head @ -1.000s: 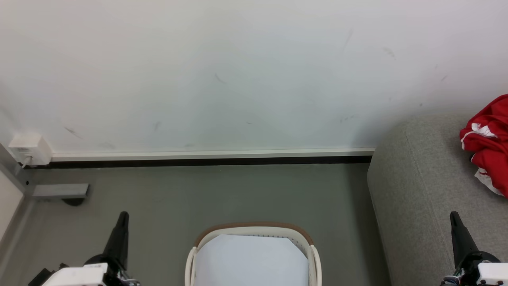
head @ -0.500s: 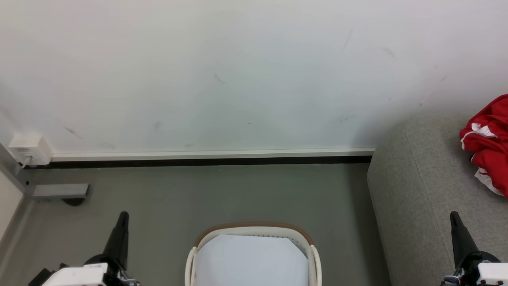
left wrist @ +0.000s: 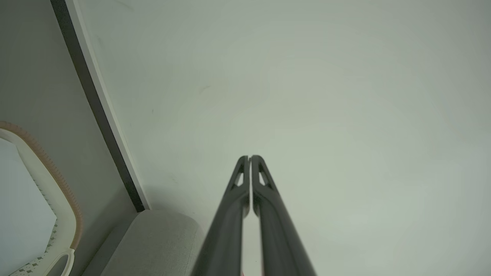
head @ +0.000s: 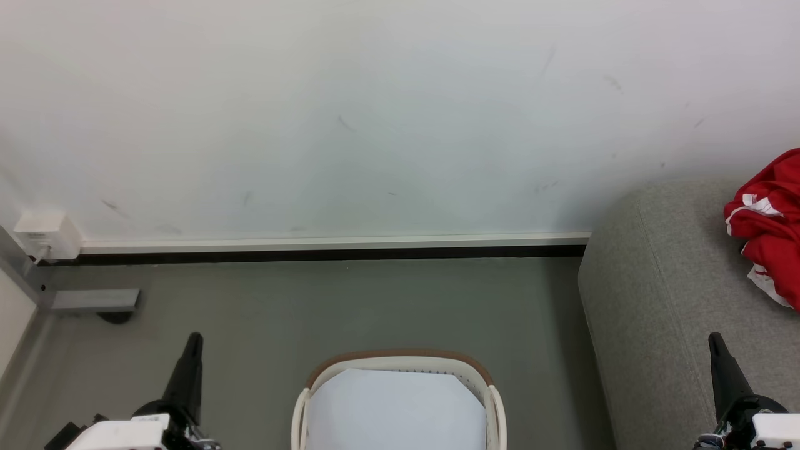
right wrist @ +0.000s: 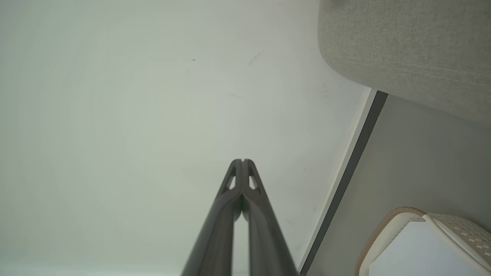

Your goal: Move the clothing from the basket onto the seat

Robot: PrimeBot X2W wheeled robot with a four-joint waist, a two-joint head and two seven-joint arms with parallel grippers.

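Head view: red sports clothing (head: 772,225) heaped at 3 o'clock on grey seat (head: 662,281), white basket (head: 400,361) at 6 o'clock shows bare inside, left hand (head: 194,340) and right hand (head: 715,342) pinched shut, empty, flanking basket, likely because transfer looks finished.

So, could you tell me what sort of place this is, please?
Probably a plain indoor room staged as a home: grey upholstered seat, laundry basket on a grey floor, scuffed white wall.
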